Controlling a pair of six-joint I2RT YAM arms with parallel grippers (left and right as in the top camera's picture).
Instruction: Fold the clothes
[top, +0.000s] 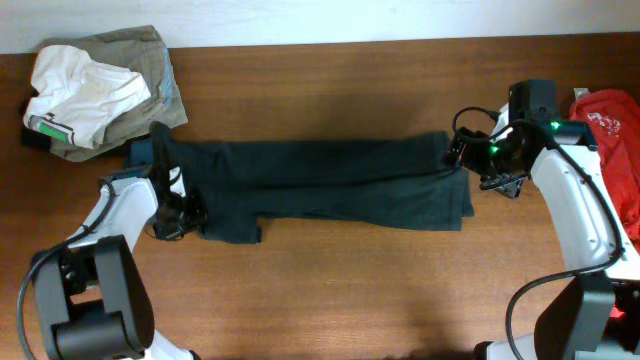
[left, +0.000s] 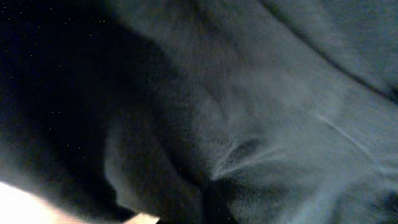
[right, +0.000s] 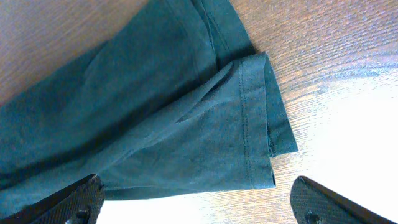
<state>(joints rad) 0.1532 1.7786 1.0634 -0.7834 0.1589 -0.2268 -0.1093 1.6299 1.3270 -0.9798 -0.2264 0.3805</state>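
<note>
The black T-shirt (top: 320, 180) lies folded into a long narrow band across the middle of the wooden table; no lettering shows. My left gripper (top: 172, 215) is down on the shirt's left end, and the left wrist view is filled with dark cloth (left: 249, 124), so its fingers are hidden. My right gripper (top: 470, 160) hovers at the shirt's right end. In the right wrist view its fingers (right: 199, 202) are spread wide and empty above the hemmed edge (right: 186, 124).
A pile of other clothes, white and olive (top: 100, 90), lies at the back left corner. A red cloth (top: 610, 120) lies at the right edge. Bare wooden table (top: 330, 290) lies in front of the shirt.
</note>
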